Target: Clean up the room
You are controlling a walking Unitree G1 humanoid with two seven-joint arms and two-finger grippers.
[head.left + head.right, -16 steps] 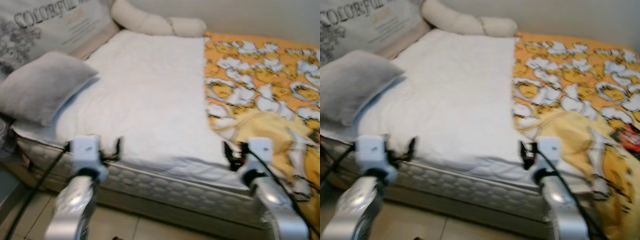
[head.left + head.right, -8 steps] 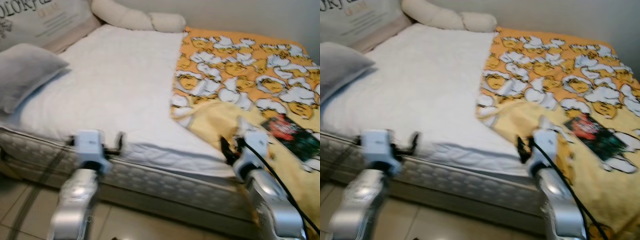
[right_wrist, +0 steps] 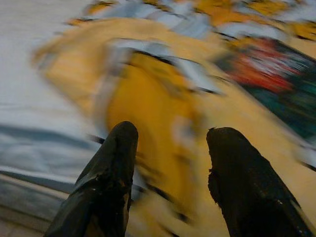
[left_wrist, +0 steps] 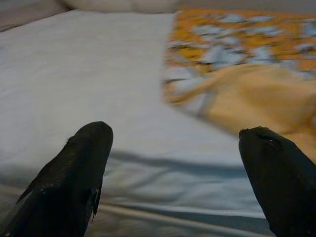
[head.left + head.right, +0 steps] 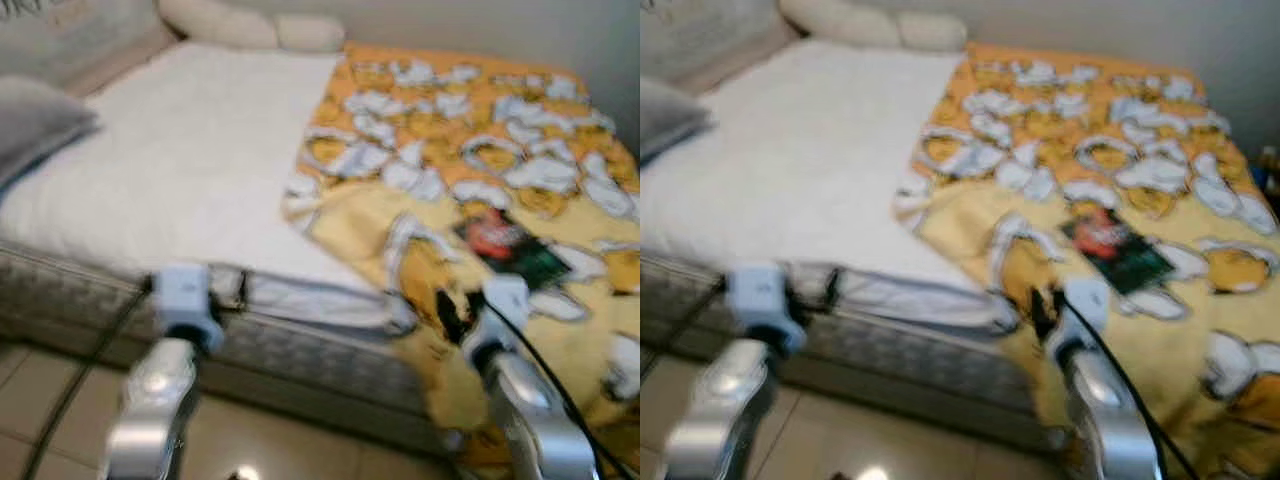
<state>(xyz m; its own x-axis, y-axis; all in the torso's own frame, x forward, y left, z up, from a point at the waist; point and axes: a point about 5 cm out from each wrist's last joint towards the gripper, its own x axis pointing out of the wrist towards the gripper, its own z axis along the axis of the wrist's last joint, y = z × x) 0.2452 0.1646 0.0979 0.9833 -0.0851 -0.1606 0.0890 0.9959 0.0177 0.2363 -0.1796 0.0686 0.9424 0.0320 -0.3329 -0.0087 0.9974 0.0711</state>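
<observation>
1. Counting the big things, there is one bed (image 5: 150,170) with a white top, and one yellow blanket (image 5: 480,150) with white and orange drawings that covers the part of the bed ahead of the right pincer.
2. There are two pincers. The left pincer (image 4: 173,173) is held just in front of the bed's near edge, with the white sheet ahead of it. Its two black fingers (image 4: 74,173) stand wide apart and hold nothing.
3. The right pincer (image 3: 170,173) is over the edge of the yellow blanket. Its two fingers are also apart, with nothing between them.
4. One flat thing, a book (image 5: 510,248) with a red and dark green cover, lies on the blanket just past the right pincer and a little to its right. It is too blurry to read.
5. One grey pillow (image 5: 35,120) lies far to the left of the left pincer. The picture edge cuts it off.
6. One long cream cushion (image 5: 250,25) lies at the far end of the bed, well past both pincers.
7. The blanket hangs over the bed's near side below the right pincer, so the mattress side there is hidden.
8. The tiled floor (image 5: 50,400) shows under the left arm.
9. All the pictures are blurry, so the drawings on the blanket are hard to make out.
</observation>
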